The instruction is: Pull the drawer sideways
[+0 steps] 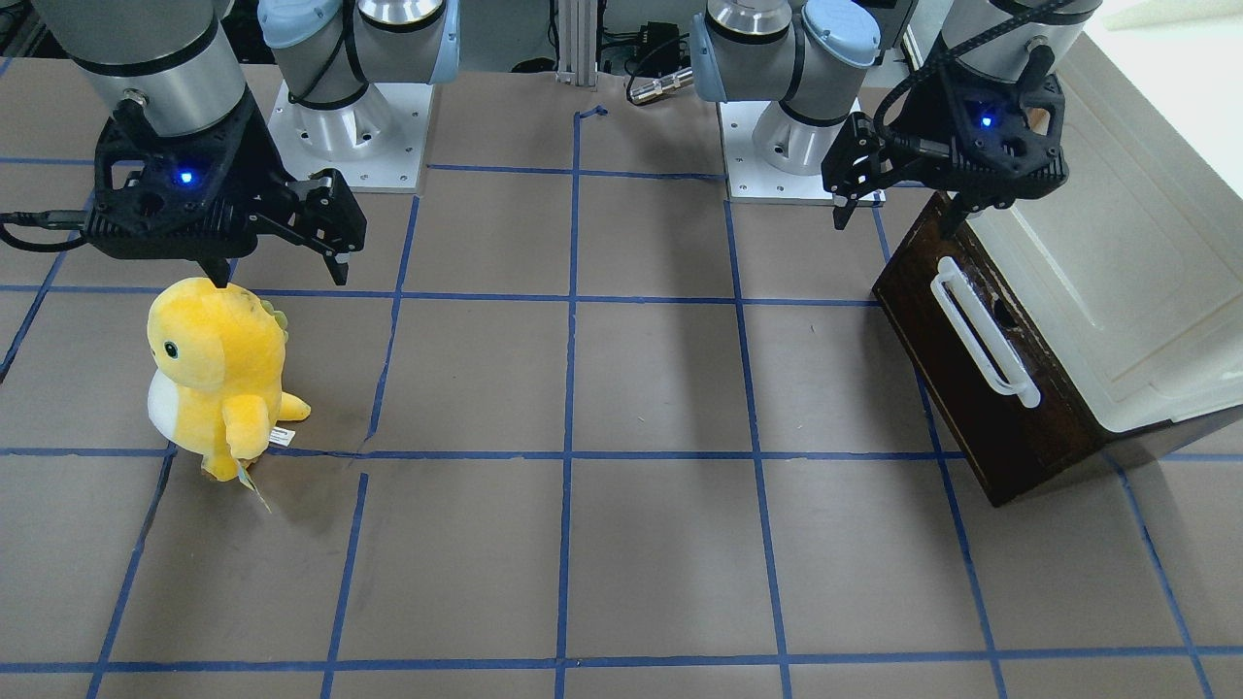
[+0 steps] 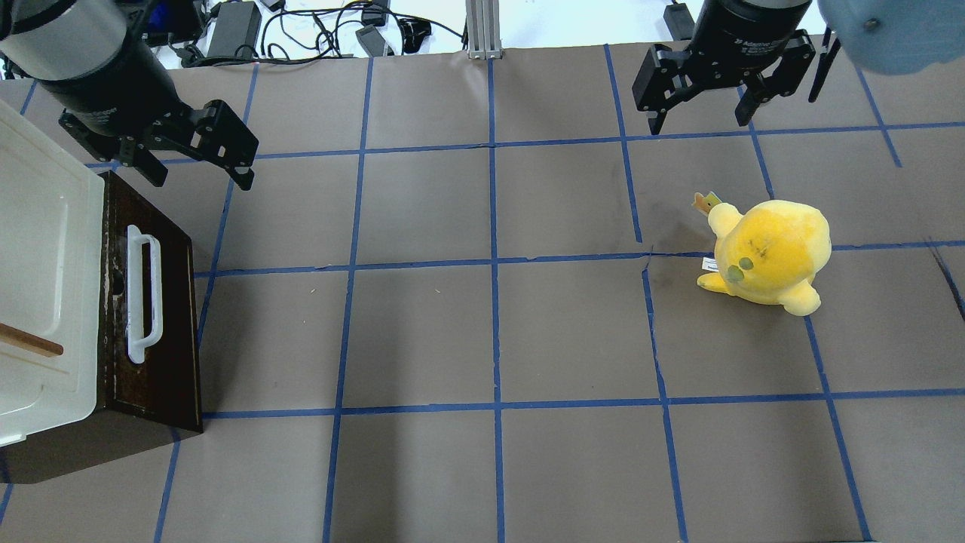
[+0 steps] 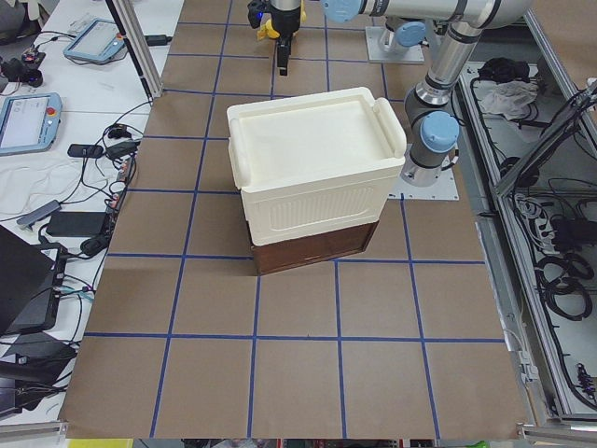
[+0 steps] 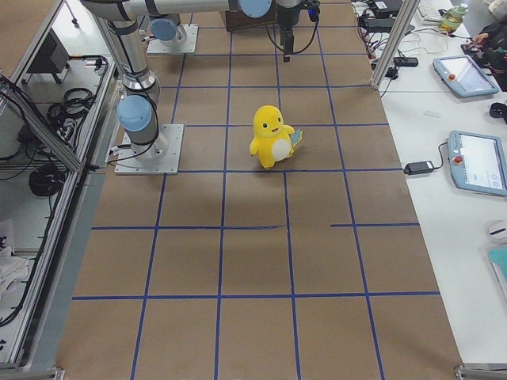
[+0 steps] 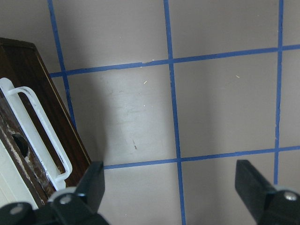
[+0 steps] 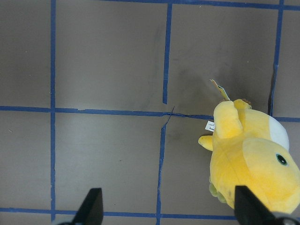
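The drawer (image 2: 162, 347) has a dark brown front and a long white bar handle (image 2: 143, 294), and it sits shut under the cream-white cabinet (image 2: 38, 249). Its pale inner tray is hidden. It also shows in the front-facing view (image 1: 971, 408) and the left wrist view (image 5: 28, 117). My left gripper (image 2: 200, 177) is open and empty. It hovers just past one end of the drawer front, clear of the handle (image 1: 981, 335). My right gripper (image 2: 700, 124) is open and empty, above the table beside the yellow plush.
A yellow plush dinosaur (image 2: 769, 253) stands on the brown, blue-taped table (image 2: 490, 339) on my right side, close under my right gripper (image 1: 282, 272). Nothing lies on the cabinet lid. The cabinet is on the table's left side.
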`<action>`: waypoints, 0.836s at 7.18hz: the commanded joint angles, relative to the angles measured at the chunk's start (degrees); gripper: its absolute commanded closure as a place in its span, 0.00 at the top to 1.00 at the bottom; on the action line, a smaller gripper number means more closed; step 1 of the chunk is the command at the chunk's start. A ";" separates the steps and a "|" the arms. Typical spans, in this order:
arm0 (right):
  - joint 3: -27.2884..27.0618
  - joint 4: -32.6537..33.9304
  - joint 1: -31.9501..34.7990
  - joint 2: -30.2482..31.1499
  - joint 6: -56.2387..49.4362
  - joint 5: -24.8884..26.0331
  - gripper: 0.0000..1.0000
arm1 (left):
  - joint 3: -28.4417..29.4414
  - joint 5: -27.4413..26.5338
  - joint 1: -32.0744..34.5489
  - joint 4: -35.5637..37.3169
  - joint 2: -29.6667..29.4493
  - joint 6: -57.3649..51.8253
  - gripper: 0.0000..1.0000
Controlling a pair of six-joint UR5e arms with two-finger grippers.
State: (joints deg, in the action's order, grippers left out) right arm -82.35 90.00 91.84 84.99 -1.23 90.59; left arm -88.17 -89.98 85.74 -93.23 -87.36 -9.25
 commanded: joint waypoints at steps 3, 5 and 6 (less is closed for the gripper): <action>0.00 0.00 0.00 0.00 0.00 0.03 1.00 | -1.03 -0.46 0.13 3.49 -0.70 0.10 1.00; 0.00 0.00 0.00 0.00 0.00 -0.06 1.00 | -2.08 -7.95 0.66 3.49 -1.66 8.84 1.00; 0.00 0.00 0.00 0.00 0.00 0.03 1.00 | -4.35 -13.85 0.92 3.76 -2.98 12.03 1.00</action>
State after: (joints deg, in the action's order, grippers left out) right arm -82.36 90.00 91.85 84.99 -1.25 90.56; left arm -90.55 -97.13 86.31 -89.71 -89.08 -1.86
